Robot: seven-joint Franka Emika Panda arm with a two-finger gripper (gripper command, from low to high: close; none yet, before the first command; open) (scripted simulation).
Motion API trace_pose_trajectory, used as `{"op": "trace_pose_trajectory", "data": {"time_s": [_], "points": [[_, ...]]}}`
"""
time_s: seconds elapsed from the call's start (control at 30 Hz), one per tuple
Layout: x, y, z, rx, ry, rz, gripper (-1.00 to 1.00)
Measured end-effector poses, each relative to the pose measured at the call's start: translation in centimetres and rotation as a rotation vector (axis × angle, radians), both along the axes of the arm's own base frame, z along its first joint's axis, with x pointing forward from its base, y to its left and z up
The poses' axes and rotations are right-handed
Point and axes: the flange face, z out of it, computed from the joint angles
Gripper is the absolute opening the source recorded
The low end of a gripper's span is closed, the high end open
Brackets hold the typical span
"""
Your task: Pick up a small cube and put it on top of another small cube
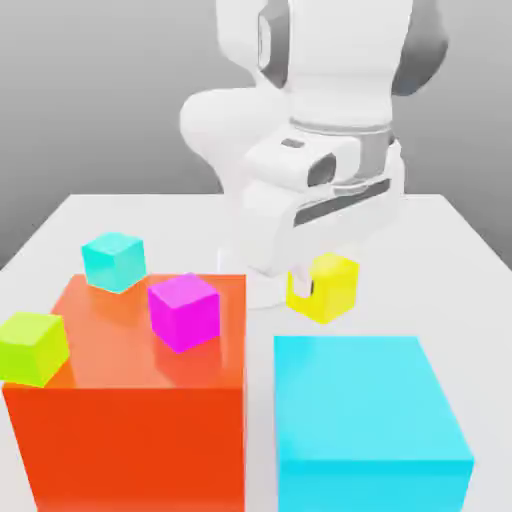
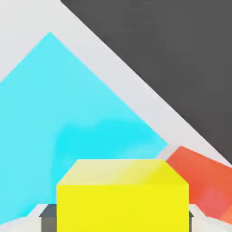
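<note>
Two big blocks [image 1: 140, 400], four small cubes; jaws clamped on yellow cube [image 1: 326, 287]

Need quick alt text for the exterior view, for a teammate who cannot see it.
The gripper holds the yellow cube in the air, above the big cyan block. The magenta cube sits atop the big orange block, with small cyan and lime cubes nearby.

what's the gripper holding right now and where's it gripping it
The gripper holds the small yellow cube, clamped by two opposite side faces between its fingers.
</note>
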Motion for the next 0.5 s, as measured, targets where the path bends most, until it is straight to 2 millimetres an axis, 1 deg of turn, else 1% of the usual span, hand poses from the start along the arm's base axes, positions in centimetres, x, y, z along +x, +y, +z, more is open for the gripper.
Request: {"op": "trace_pose_trajectory", "data": {"time_s": [0.03,0.07,0.1,0.17,0.2,0.37,0.4,0.43,0.5], "points": [[-0.3,-2.5,1.3,0.005,0.002,-0.025,-1.0],[-0.7,-4.9,1.9,0.009,0.004,-0.048,-1.0],[-0.9,-6.1,1.5,0.012,0.005,-0.06,-1.0],[-1.0,-7.0,-0.8,0.013,0.005,-0.069,-1.0],[-1.1,-7.1,-2.1,0.014,0.005,-0.071,1.0],[-1.1,-7.1,-2.1,0.014,0.005,-0.071,1.0],[-1.2,-7.2,-2.7,0.011,0.005,-0.071,1.0],[-1.1,-7.3,-2.3,0.01,0.004,-0.072,1.0],[-1.1,-7.3,0.0,0.01,0.004,-0.072,1.0]]}}
